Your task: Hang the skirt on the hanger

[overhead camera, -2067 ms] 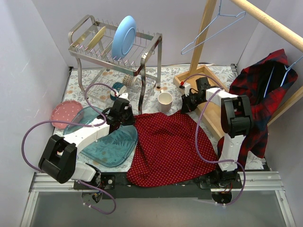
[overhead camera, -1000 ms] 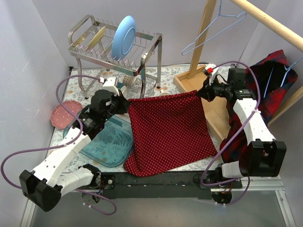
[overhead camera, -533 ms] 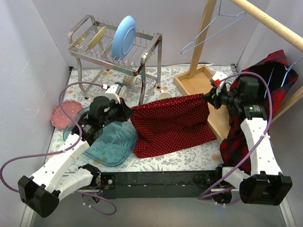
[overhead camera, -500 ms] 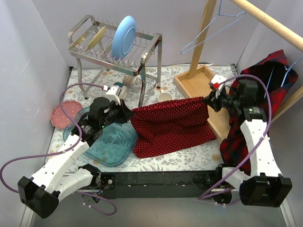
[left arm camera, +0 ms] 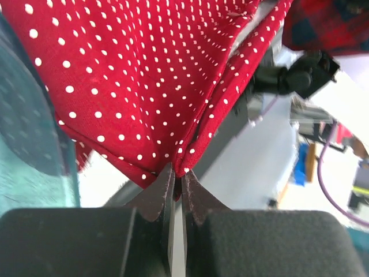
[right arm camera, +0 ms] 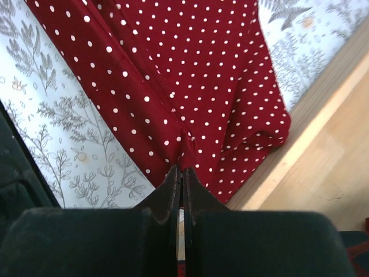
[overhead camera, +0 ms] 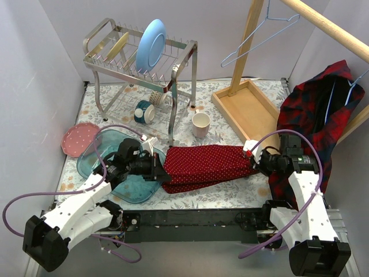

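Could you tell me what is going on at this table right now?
Both arms are working the red polka-dot skirt. The left fingers pinch one end and the right fingers the other, so it stretches as a folded band low over the table. The empty blue hanger hangs from the wooden rail at the back; the skirt is not on it yet.

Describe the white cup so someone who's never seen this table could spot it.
Start at the metal dish rack at the back. Just right of its front right leg, on the floral cloth, stands the white cup, upright, with the red polka-dot skirt nearer the arms. Unlike the teal mug under the rack, it is plain white and stands in the open.
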`<action>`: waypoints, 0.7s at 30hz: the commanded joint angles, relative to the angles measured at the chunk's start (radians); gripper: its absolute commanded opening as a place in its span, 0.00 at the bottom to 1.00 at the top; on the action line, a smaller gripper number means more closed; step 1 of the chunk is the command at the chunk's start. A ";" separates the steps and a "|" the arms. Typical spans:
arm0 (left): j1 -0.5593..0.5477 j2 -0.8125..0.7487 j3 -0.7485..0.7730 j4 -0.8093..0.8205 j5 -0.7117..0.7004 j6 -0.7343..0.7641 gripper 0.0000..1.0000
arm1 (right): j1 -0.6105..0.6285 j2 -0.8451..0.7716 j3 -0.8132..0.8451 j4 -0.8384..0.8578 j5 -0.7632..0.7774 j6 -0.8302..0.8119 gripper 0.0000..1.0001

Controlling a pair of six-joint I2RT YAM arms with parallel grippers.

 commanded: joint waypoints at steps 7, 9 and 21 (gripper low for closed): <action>-0.203 0.008 0.018 -0.040 0.055 -0.074 0.00 | -0.003 -0.030 -0.004 -0.167 -0.006 -0.173 0.01; -0.261 0.026 0.011 -0.039 -0.005 -0.103 0.00 | -0.005 -0.043 -0.013 -0.185 0.017 -0.195 0.01; -0.459 0.063 0.168 -0.109 -0.168 -0.053 0.00 | -0.005 -0.124 0.069 -0.200 0.071 -0.193 0.01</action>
